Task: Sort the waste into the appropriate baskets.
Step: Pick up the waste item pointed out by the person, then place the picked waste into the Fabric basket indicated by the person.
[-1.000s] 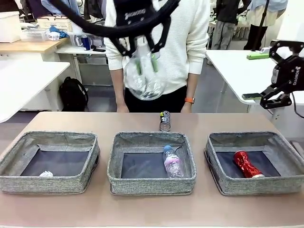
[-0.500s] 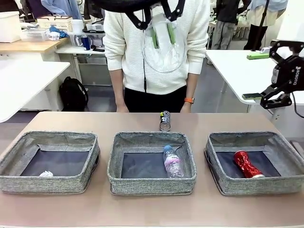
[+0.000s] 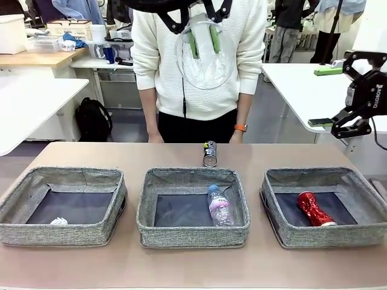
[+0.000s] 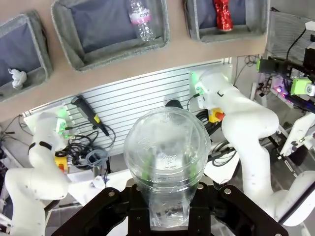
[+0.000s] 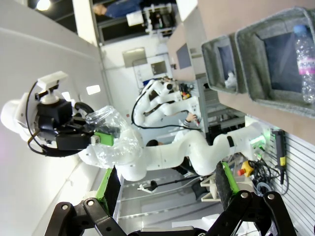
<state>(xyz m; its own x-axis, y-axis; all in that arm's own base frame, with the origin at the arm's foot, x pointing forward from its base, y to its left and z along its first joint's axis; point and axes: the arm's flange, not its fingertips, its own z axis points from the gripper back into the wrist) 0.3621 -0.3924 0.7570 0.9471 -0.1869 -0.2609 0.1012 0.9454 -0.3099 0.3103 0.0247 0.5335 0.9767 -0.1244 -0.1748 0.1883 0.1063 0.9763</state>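
**Operator:** Over the table (image 3: 193, 266), did anything shift in the three baskets?

**Spotter:** No. Your left basket (image 3: 15, 208), middle basket (image 3: 193, 232) and right basket (image 3: 369, 211) sit as they did a second ago. What moved is your left gripper (image 3: 204, 43). Clamped on the cup (image 3: 204, 63), it has climbed in front of the person to the top of the front view.

**Operator:** So the cup isn't sorted?

**Spotter:** Not yet. It hangs well above the middle basket (I'd guess it belongs there, with the plastic). The bottle (image 3: 219, 205) lies in that basket and the red can (image 3: 314, 208) in the right one. The dark can (image 3: 210, 153) stands untouched on the table behind the middle basket, and the paper ball (image 3: 58, 222) is in the left. Your right gripper (image 5: 167, 189) waits wide and empty.
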